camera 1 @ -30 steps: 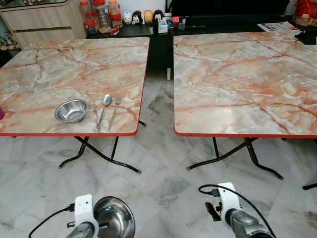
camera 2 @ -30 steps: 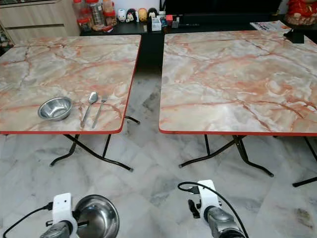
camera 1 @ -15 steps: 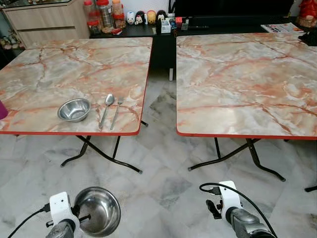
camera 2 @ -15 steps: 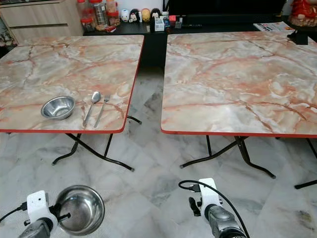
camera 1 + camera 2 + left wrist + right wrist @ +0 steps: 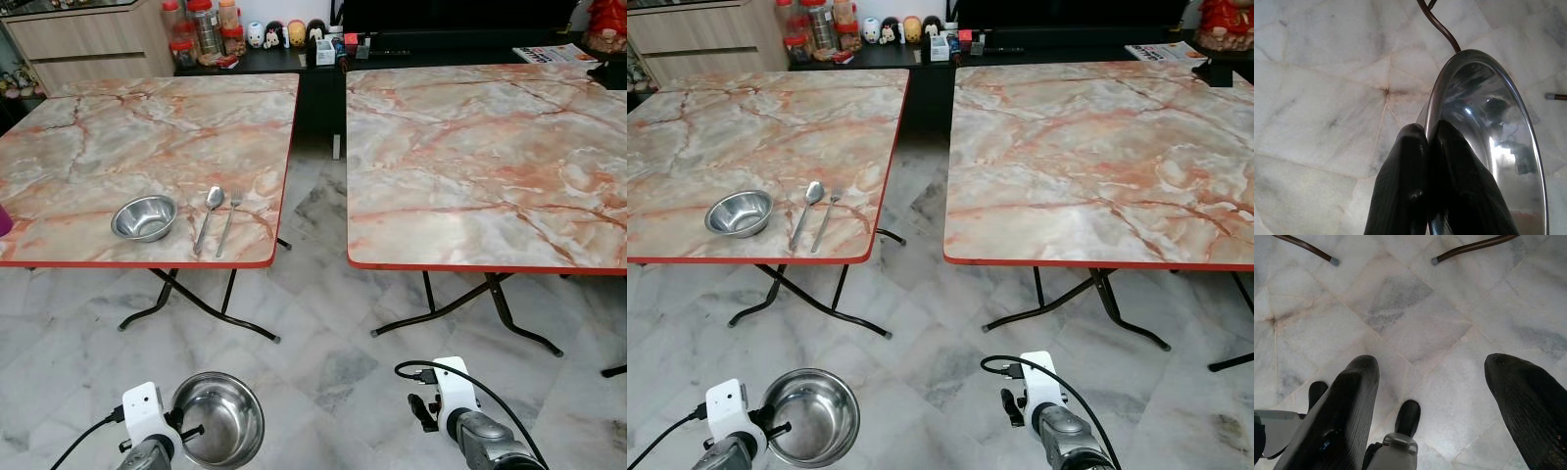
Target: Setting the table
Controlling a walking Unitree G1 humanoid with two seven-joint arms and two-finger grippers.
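Left fingers point(image 5: 1427, 147) pinch a steel bowl point(image 5: 217, 433) by its rim, low over the floor before the worktop point(image 5: 147, 137); right fingers point(image 5: 1430, 396) hang wide open, empty.

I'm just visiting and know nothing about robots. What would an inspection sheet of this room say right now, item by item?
Surface: two marble-pattern folding tables, left table and right table, a gap between them.
Job's things: steel bowl, spoon and fork laid near left table's front edge; second steel bowl carried.
Clutter: a black object at the right table's far edge.
Tools: left tool shut on second bowl's rim; right tool open over the floor.
Cables: black cable at right wrist.
Surroundings: marble floor, jars and figurines on back cabinet.
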